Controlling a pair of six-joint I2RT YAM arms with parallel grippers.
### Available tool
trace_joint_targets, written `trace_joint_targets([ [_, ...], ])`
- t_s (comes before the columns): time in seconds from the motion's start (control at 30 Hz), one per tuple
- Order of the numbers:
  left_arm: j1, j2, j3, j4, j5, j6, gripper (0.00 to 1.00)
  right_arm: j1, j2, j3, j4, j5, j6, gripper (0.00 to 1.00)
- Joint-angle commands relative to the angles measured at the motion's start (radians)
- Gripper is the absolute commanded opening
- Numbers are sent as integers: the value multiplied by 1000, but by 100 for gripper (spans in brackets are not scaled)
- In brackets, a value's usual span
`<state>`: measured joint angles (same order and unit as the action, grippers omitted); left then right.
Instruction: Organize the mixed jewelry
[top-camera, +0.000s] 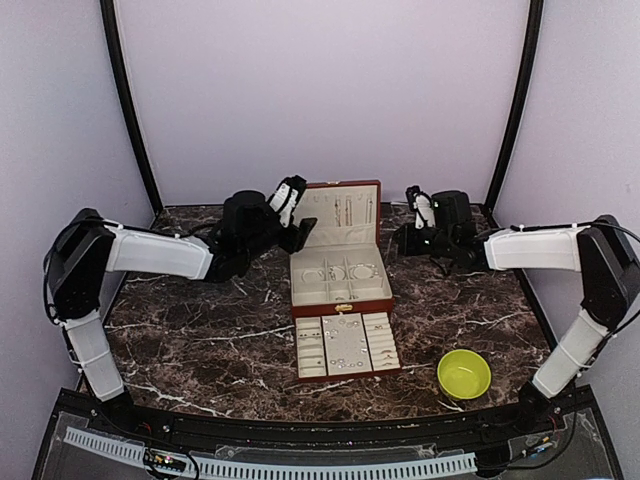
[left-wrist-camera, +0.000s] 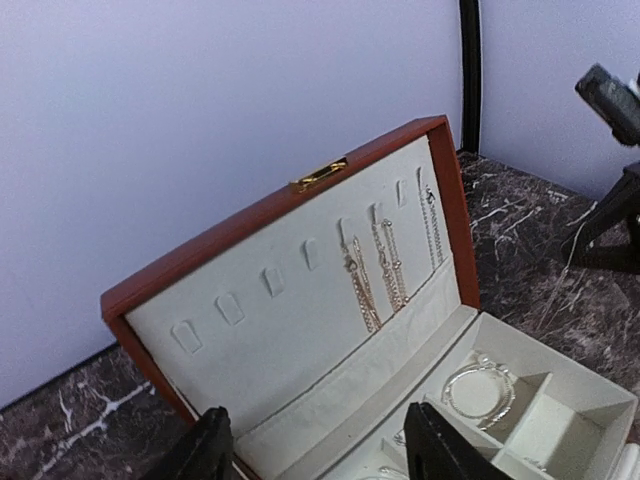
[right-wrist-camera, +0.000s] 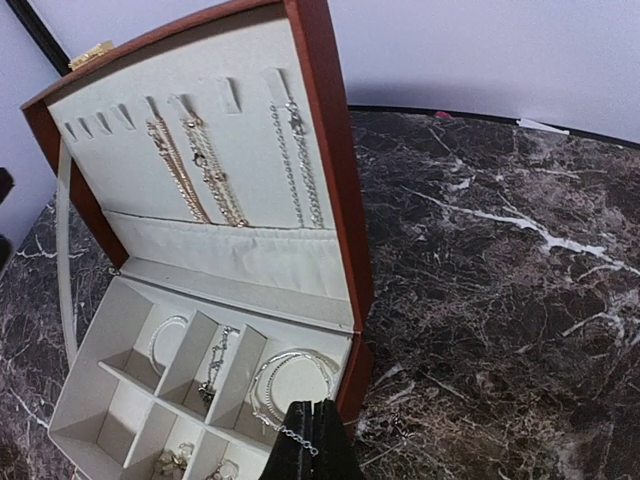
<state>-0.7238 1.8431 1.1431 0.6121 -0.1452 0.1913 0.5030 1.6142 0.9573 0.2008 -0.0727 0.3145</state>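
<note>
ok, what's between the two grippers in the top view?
The jewelry box's raised lid, chains hanging on its lining, stands between the left gripper and the right gripper; the top view shows it.

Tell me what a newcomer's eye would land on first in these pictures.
The open reddish-brown jewelry box at the centre of the dark marble table, chains hanging inside its raised lid. Next, the bright yellow-green bowl near the right arm's base and the cream-lined tray just in front of the box. The right pincer, shut on a thin chain, hangs over the table, right of the box.
</note>
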Motion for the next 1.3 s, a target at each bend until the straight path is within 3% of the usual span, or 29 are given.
trace_joint_targets([
  [0.0, -5, -152, -74, -183, -46, -432, 60, -1, 22, 9, 2, 49, 32, 0],
  [0.13, -5, -183, -139, -328, -54, -687, 60, 1, 12, 2, 12, 50, 50, 0],
  [0.27, -15, -165, -150, -363, -23, -792, 60, 7, -1, 7, 0, 64, 49, 0],
  [0.53, -28, -88, -127, -419, -25, -864, 63, 22, -42, -10, -18, 108, 60, 0],
  [0.93, -53, 0, -68, -534, -41, -844, 63, 41, -77, -36, -2, 146, 69, 0],
  [1.07, -56, 10, -63, -563, -41, -837, 56, 50, -100, -48, -3, 171, 61, 0],
  [1.27, -61, 11, -45, -622, -53, -817, 34, 57, -121, -66, -4, 203, 54, 0],
])
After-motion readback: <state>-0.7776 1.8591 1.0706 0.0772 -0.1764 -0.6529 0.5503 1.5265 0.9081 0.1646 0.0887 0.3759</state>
